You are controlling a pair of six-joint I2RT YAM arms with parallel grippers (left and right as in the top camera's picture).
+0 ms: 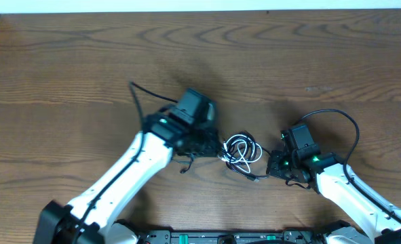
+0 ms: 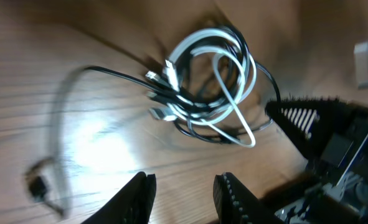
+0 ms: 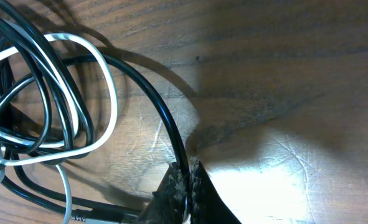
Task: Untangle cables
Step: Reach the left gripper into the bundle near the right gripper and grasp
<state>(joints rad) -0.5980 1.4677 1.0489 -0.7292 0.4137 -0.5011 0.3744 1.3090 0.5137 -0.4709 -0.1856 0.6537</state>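
Cables (image 1: 241, 152): one white and one black, looped together in a small tangle that lies on the table with my two claws to either side of it.
Table (image 1: 85, 68): brown wood grain, lying under the tangle and bare across its far half.
Left arm (image 1: 129, 173): white links with a black wrist, reaching in from the tangle's left.
Right arm (image 1: 349, 190): same build, reaching in from the tangle's right.
Left claw (image 2: 185, 190): just left of the tangle; my fingers stand spread with bare wood between them, gripping nothing.
Right claw (image 3: 187, 171): just right of the tangle; my fingers are pressed together, pinching the black cord where it runs out of the tangle.
White cord (image 2: 202, 35): several overlapping rings in the tangle, with one narrow loop hanging out toward the table's near edge.
Black cord (image 3: 160, 111): woven through the white rings; one strand arcs out of the tangle to my right claw, another trails off to the tangle's left.
Plug ends (image 2: 160, 114): small, pale, bunched at the tangle's left edge.
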